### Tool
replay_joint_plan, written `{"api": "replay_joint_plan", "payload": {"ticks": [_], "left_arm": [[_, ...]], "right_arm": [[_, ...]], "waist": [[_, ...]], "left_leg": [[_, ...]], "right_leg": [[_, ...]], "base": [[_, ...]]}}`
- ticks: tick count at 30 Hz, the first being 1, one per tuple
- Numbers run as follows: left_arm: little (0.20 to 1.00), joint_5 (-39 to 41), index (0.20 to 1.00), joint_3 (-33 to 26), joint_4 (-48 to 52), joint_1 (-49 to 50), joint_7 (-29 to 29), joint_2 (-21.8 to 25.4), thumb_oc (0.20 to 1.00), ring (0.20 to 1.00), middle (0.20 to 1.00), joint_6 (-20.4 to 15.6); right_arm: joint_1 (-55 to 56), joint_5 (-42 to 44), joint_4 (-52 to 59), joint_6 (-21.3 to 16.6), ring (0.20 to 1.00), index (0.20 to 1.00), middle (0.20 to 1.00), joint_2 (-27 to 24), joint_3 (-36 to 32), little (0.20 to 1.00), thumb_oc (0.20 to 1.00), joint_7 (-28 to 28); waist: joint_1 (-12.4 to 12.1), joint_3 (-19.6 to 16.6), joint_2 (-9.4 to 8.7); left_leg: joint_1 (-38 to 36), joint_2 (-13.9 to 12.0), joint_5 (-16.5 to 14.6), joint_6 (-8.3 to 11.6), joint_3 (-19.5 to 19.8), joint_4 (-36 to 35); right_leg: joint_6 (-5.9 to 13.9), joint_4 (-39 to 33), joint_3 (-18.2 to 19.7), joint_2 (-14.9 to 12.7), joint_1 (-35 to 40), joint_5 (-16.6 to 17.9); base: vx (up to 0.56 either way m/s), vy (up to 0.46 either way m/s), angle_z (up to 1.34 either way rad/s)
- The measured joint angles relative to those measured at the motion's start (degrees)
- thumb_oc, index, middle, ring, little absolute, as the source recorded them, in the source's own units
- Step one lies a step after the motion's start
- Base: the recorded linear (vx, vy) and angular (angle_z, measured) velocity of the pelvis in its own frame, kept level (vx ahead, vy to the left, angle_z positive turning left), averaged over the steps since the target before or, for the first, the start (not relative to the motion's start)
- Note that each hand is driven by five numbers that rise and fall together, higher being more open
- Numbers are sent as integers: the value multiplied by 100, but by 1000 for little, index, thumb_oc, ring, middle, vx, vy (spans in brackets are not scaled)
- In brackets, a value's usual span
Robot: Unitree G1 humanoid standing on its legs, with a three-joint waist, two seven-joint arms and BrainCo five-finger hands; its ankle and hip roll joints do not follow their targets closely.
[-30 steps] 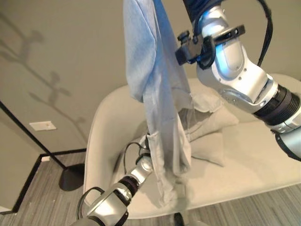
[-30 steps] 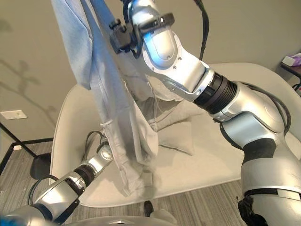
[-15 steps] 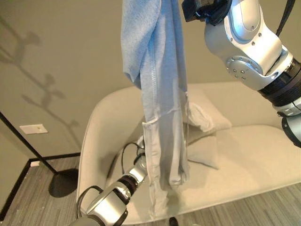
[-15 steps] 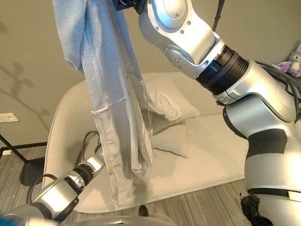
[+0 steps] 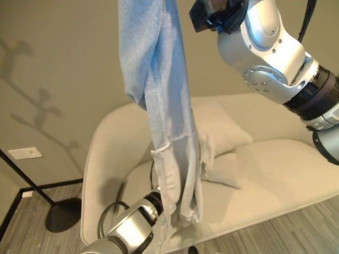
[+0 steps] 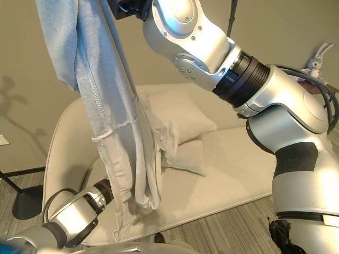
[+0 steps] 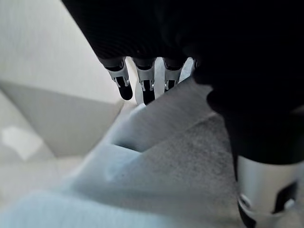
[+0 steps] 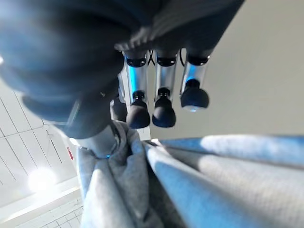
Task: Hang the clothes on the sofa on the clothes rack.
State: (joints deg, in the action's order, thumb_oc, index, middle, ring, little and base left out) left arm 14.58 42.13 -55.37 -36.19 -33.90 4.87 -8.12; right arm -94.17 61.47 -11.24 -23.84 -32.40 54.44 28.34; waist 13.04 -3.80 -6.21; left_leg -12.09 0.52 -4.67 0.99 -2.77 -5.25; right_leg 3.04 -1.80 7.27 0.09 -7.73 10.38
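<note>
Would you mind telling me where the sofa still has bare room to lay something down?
The cream upholstered sofa is bare on the seat beyond the two cream cushions. Its other end is crowded: the hanging light blue garment drapes there, with the left hand against the cloth.

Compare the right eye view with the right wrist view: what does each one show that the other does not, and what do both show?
The right eye view alone shows the pale sofa with its cushions, a stuffed rabbit at the right edge, the dark round base of the clothes rack on the floor, and the lower end of the garment hanging over the seat. The right wrist view alone shows the right hand, its fingers curled above bunched cloth, and a ceiling light. Both show the light blue garment held up high and the beige wall.
</note>
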Motion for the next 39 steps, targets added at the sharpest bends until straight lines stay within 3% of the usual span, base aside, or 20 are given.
{"api": "replay_joint_plan", "payload": {"ticks": [5,8,10,17,30,39], "left_arm": [[1000,77,1000,253,297,-96,162,-33,1000,1000,1000,7],[1000,96,1000,272,494,-117,298,-88,1000,1000,1000,68],[200,226,200,312,576,-181,418,-116,200,200,200,123],[200,335,200,310,575,-266,686,-121,200,200,200,137],[200,337,200,228,695,-348,623,63,200,200,200,140],[200,315,200,4,1100,-442,278,844,200,200,200,145]], "right_arm": [[531,17,186,111,200,200,200,583,-5,200,200,-12],[623,31,134,255,200,200,200,681,2,200,200,-8],[629,30,107,315,200,200,200,698,-6,200,200,9],[631,28,113,398,200,200,200,689,-9,200,200,8],[559,-66,-128,399,200,200,200,569,-20,200,200,127],[71,-99,-553,374,200,200,200,84,-100,200,200,184]], "waist": [[45,-4,41],[38,3,53],[31,16,80],[30,15,92],[-111,57,152],[-238,114,224]], "left_leg": [[1,14,-1,-3,-9,0],[6,12,0,-4,1,0],[8,-2,0,-4,15,0],[7,-24,0,-3,30,0],[2,-24,0,-4,69,-1],[9,-37,0,-4,181,-1]], "right_leg": [[-11,0,22,-15,1,-7],[-10,-2,12,-17,-2,-6],[-10,-3,-27,-19,5,-7],[-1,-3,-42,1,9,0],[-10,-14,-73,-16,37,-7],[4,-110,-168,-42,116,6]], "base": [[-7,2,0],[0,0,0],[0,-8,5],[1,-2,1],[0,0,1],[-10,2,6]]}}
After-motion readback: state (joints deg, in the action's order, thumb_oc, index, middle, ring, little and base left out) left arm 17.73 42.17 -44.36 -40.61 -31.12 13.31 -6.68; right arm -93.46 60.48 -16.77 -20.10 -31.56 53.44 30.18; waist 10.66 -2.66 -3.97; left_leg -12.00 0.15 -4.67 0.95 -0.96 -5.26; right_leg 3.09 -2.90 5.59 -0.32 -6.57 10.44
